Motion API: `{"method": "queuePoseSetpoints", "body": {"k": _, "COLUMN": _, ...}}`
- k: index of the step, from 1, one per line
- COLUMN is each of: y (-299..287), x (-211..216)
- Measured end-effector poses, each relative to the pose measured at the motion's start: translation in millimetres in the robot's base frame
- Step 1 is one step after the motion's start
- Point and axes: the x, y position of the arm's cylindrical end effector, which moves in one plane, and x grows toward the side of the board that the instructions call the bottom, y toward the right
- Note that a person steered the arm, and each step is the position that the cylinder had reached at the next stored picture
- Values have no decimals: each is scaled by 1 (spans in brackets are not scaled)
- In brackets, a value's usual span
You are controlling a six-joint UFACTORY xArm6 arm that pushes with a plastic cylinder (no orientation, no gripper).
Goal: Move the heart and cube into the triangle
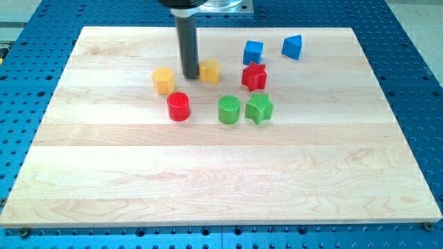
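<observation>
Eight small blocks are seen gathered in the upper middle of the wooden board (221,180), and they are listed here from the view's left to its right. A yellow hexagon-like block (163,80) is placed furthest left, with a red cylinder (178,106) just below and to its right. My tip (190,75) is found between the two yellow pieces, at the lower end of the upright dark rod; no pincer is fitted to it, so nothing is parted, closed or clamped. The yellow heart (210,70) is set just beside the tip on the view's right, touching it or very nearly so; which way its point is turned cannot be made out, and no clear long axis is shown. Below it, a green cylinder (229,109) and a green star-like block (259,108) are placed side by side. A red star-like block (254,76) is set above the green one. The blue cube (253,52) is located just above that, well to the right of the tip, its faces turned slightly off the board's edges. The blue triangle (293,47) is positioned furthest right, near the cube but apart from it, with its narrow end directed toward the view's top.
</observation>
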Motion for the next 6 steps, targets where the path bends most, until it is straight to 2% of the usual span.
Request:
{"method": "queuePoseSetpoints", "body": {"k": 1, "y": 13, "x": -8}}
{"method": "queuePoseSetpoints", "body": {"k": 2, "y": -46, "x": 69}}
{"method": "queuePoseSetpoints", "body": {"k": 3, "y": 11, "x": 51}}
{"method": "queuePoseSetpoints", "body": {"k": 4, "y": 59, "x": -11}}
{"method": "queuePoseSetpoints", "body": {"k": 6, "y": 37, "x": -29}}
